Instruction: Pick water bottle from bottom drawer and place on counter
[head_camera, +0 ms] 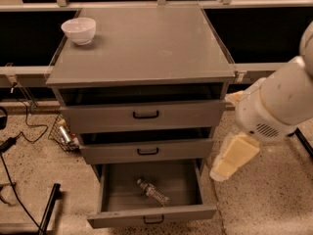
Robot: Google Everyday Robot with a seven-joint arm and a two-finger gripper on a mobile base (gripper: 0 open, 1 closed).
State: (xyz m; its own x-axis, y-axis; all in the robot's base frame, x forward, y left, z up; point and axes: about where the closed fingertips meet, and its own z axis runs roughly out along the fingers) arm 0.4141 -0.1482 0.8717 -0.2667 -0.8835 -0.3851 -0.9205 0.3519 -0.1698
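- The gripper (223, 167) hung low to the right of the cabinet, pointing down and to the left, just outside the right front corner of the bottom drawer (188, 213). It touched nothing I could see.
- It was fully open.
- Its pale, rounded arm (276, 106) rose up and to the right, out of view.
- The bottom drawer stood pulled well out, its inside showing.
- The water bottle (153, 192) lay on its side on the drawer floor, near the middle and a little toward the front.
- Its long axis ran diagonally from back-left to front-right. The narrow end seemed to point to the back-left, though the dim view left that uncertain.
- The middle drawer (190, 150) and the top drawer (195, 114) each stood slightly out.
- The counter (146, 48) carried a white bowl (78, 30) near its back-left corner.
- A wire basket (62, 133) with small bottles sat on the floor just left of the cabinet.
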